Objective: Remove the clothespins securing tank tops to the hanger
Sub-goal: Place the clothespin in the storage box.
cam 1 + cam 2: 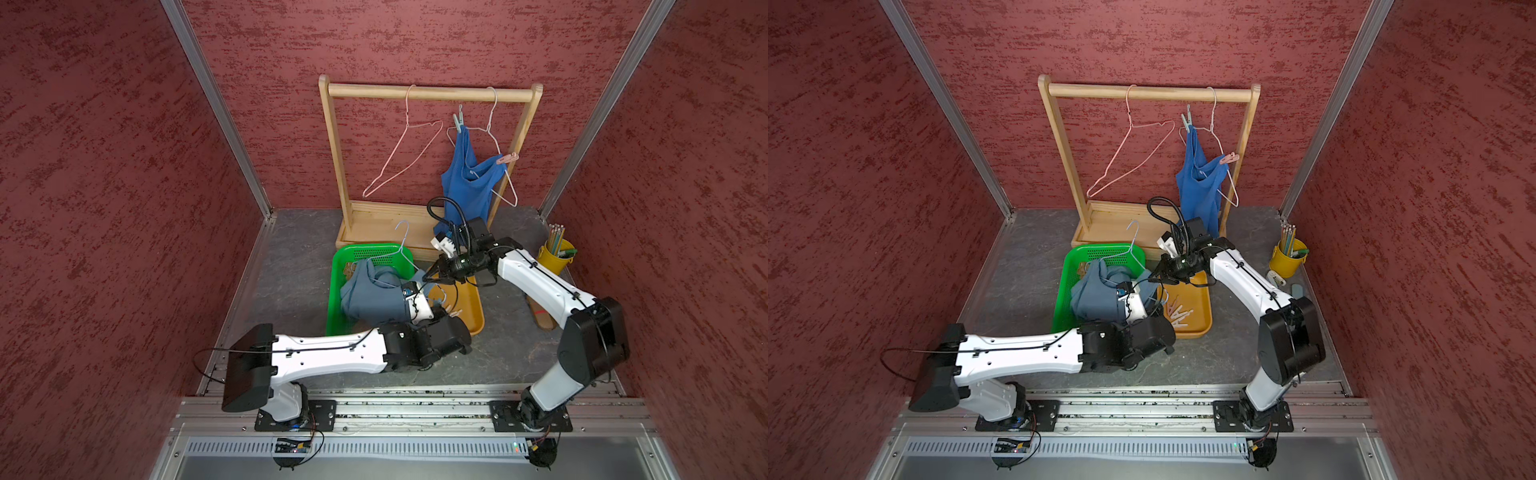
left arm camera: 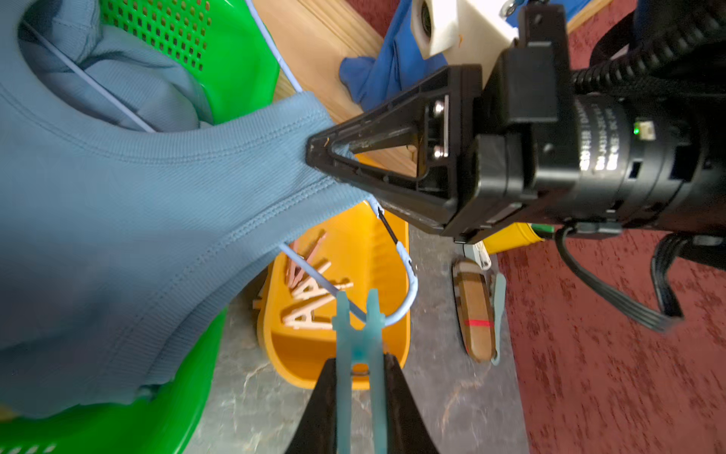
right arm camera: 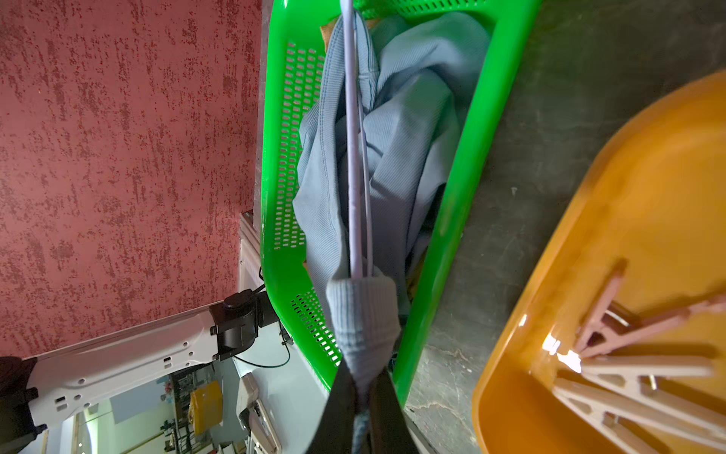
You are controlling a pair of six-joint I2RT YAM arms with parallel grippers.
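Risk: skewed pull snags teal clothespin [image 2: 355,334] on hanger wire [image 2: 410,283], drags hanger + top out of green basket [image 2: 243,67]; strap may slip. L tool [image 2: 359,359] narrow, pinching pin (translucent, prongs straddling wire, above orange tray [image 2: 365,243]). R tool [image 2: 319,151] clamped on grey-blue tank top [image 2: 137,220] strap, taut.

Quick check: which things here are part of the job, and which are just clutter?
Job: teal clothespin in left hand; grey-blue tank top in right hand; royal blue tank top, still pegged; loose clothespins in orange tray.
Lying about: pencil cup; empty pink hanger.
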